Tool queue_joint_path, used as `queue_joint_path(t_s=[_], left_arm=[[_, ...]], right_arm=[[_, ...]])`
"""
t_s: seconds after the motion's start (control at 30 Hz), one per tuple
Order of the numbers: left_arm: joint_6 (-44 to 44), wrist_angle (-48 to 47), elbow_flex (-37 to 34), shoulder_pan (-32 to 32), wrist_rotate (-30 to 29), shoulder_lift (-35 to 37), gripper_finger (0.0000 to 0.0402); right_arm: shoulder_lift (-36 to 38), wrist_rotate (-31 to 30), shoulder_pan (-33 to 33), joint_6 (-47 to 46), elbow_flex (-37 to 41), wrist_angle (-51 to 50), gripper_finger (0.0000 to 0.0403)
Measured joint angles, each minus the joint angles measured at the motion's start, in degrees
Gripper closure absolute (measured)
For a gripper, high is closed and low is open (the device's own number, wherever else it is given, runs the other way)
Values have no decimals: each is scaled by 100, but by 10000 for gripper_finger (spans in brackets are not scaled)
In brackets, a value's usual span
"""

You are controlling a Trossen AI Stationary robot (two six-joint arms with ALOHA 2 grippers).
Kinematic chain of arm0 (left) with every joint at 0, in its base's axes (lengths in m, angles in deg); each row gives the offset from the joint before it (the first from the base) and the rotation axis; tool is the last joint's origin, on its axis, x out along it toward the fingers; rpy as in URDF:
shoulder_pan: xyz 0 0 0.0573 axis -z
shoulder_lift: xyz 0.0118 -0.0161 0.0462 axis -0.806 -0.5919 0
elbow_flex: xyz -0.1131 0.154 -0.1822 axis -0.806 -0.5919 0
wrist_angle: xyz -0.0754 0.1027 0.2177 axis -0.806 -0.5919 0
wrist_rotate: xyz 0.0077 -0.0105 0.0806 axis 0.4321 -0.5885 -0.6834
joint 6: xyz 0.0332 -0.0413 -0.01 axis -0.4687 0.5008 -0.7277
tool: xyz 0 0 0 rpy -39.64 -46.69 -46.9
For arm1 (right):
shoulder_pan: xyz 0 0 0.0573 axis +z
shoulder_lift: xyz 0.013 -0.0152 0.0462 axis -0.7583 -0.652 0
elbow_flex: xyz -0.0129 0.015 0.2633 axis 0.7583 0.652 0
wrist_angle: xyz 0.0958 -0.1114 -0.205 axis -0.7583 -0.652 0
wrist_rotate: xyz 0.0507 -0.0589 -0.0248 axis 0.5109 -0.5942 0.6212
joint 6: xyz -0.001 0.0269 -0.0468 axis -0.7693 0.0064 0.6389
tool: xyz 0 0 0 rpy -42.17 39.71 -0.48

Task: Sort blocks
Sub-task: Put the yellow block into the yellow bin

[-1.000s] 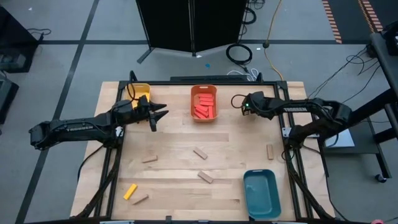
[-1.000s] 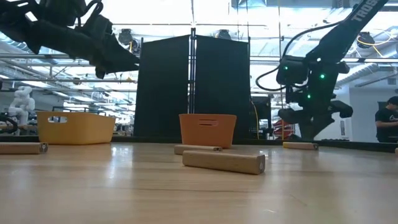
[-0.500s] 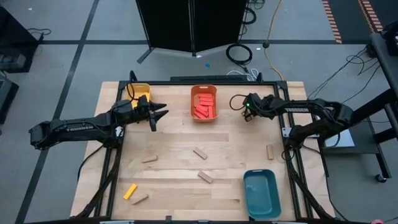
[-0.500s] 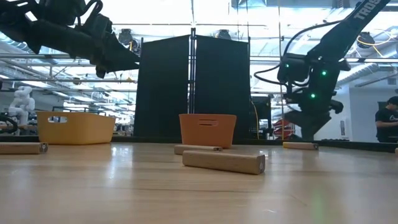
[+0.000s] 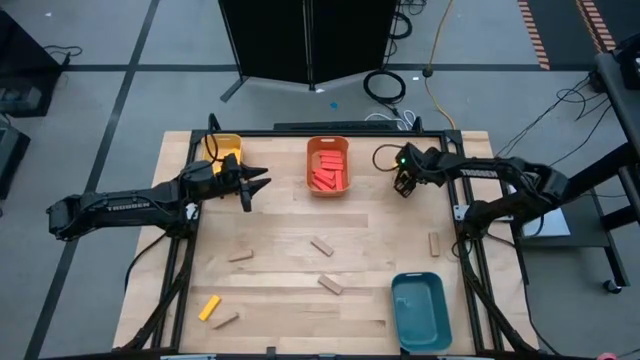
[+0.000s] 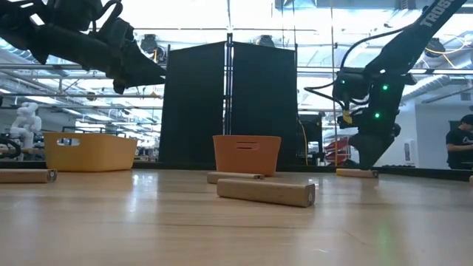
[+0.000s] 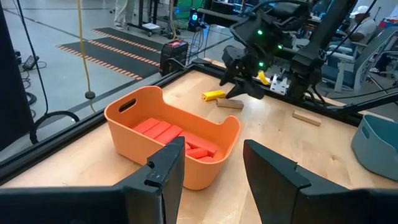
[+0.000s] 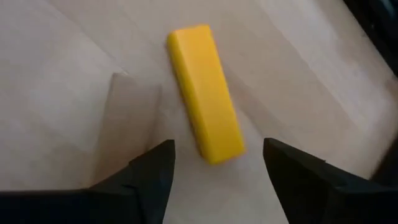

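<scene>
Since a second ago, my right gripper (image 5: 404, 186) turned and opened wider, beside the orange bin (image 5: 328, 166). From above, my left gripper (image 5: 256, 184) waits, fingers apart, holding nothing. My right wrist view shows a yellow block (image 8: 205, 118) lying on the table (image 8: 56, 74) between spread fingers (image 8: 149, 171), not grabbed.
</scene>
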Motion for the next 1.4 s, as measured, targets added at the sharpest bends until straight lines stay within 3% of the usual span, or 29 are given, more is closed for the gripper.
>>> queue_joint_path(t_s=[0.23,0.37,0.6,0.67,0.93,1.13,1.4], left_arm=[[15,7,0,0,0,0,242],[15,20,0,0,0,0,242],[13,24,-2,0,0,0,242],[13,31,-2,0,0,0,242],[135,85,-2,0,97,1,242],[136,80,-2,1,114,0,242],[-101,285,-4,79,426,0,242]], right_arm=[[-2,979,-917,806,0,320,179],[-144,1052,-1189,1016,2,316,188],[-179,1386,-1106,1112,0,329,223],[-225,1680,-1096,1120,0,326,245],[-295,1706,-935,1004,-17,324,338],[-125,1633,-907,685,10,279,333],[757,1638,-642,311,-263,273,331]])
